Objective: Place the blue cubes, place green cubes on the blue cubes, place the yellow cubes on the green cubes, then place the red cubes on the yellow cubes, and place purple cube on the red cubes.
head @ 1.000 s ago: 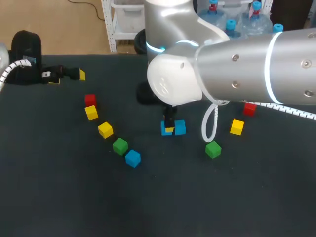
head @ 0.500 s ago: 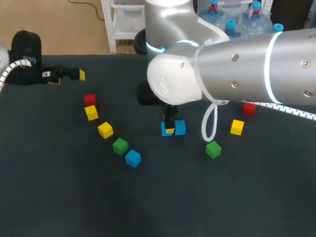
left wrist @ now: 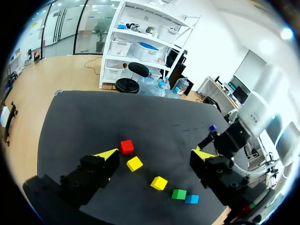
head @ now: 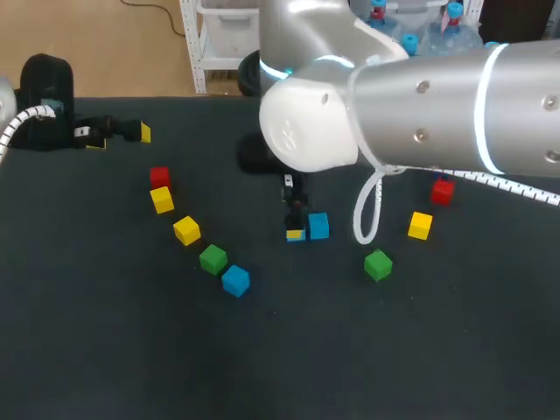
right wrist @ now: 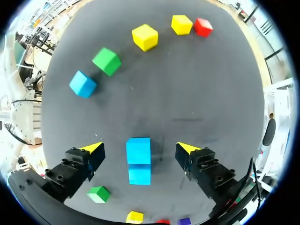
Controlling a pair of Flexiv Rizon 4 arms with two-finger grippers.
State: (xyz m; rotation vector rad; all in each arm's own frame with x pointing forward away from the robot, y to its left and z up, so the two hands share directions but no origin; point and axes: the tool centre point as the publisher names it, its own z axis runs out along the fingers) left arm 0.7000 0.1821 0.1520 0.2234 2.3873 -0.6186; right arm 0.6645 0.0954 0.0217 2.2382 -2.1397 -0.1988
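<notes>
Two small matte blue cubes (right wrist: 138,151) touch at the worktop's (head: 131,350) middle under our right gripper's (right wrist: 139,147) spread fingers; third blue cube (head: 234,280) and upper layers pending; our left gripper (left wrist: 155,153) gapes too.

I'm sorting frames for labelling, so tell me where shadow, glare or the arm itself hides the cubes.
Head view: the right arm glares and covers the far middle of the table; the blue cubes show below it. Right wrist view: even light, both cubes plain between the open jaws, faint shadow beside them. Left wrist view: the row of cubes is unobstructed.
</notes>
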